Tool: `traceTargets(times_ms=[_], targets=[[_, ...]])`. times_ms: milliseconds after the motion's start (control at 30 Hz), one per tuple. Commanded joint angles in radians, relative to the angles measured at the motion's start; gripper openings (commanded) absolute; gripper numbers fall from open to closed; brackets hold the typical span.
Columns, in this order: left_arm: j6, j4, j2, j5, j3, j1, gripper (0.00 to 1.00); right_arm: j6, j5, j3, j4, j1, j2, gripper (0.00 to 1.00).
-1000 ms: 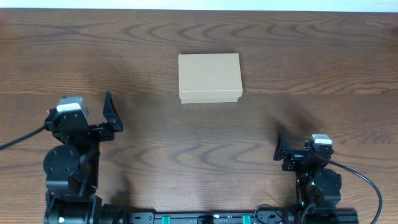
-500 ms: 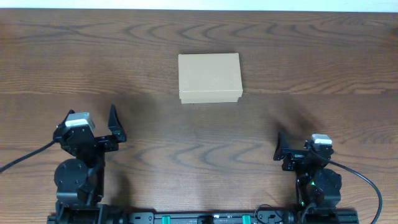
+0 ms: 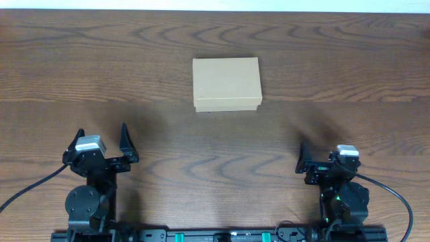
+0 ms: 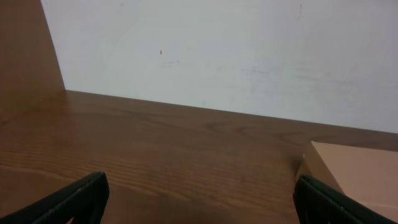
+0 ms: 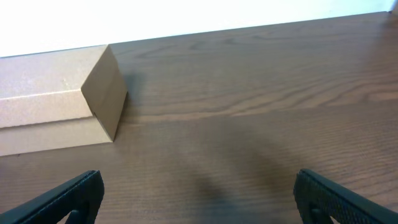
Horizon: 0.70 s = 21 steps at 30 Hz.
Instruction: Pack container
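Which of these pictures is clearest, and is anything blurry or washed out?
Overhead: sharp and evenly lit, the box casting only a thin shadow along its near edge. Left wrist: softer and dimmer, the dark fingers blurred at the bottom corners. Right wrist: table grain clear, the wall beyond it washed out white.

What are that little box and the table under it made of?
The box looks like plain brown cardboard, matte: flat tan colour, no print, sharp folded edges. The table looks like dark wood or wood-look laminate: wavy grain, faint sheen; which, I cannot tell.
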Motion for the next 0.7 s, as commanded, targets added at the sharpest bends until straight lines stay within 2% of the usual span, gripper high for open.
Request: traceTargets(times_ms=[0,667], targets=[[0.003,0.007,-0.034,-0.017,-0.020,-0.002,0.96,0.000,0.007,-0.008,0.000,0.001,-0.007,0.99],[-0.005,0.004,-0.149,-0.017,-0.141,-0.002,0.96,0.000,0.007,-0.008,0.000,0.001,-0.007,0.99]])
